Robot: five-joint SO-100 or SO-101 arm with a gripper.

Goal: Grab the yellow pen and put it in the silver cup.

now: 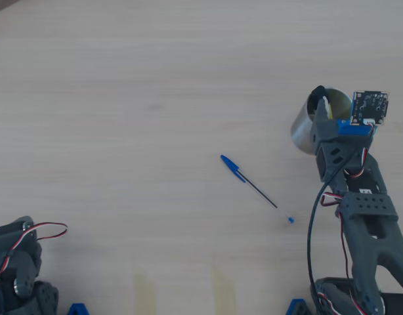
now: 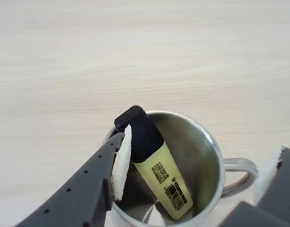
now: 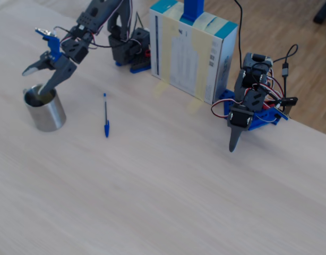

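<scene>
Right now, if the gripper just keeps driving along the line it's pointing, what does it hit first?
The gripper is open and points mostly forward and slightly down over the silver cup, with the yellow pen leaning inside against one finger. Going straight on, that finger would probably press into the pen first, then the cup's side. Depth is unclear.

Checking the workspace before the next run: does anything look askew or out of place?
Nothing alarming. The yellow pen leans tilted inside the silver cup, cap up. A blue ballpoint lies loose on the table.
</scene>
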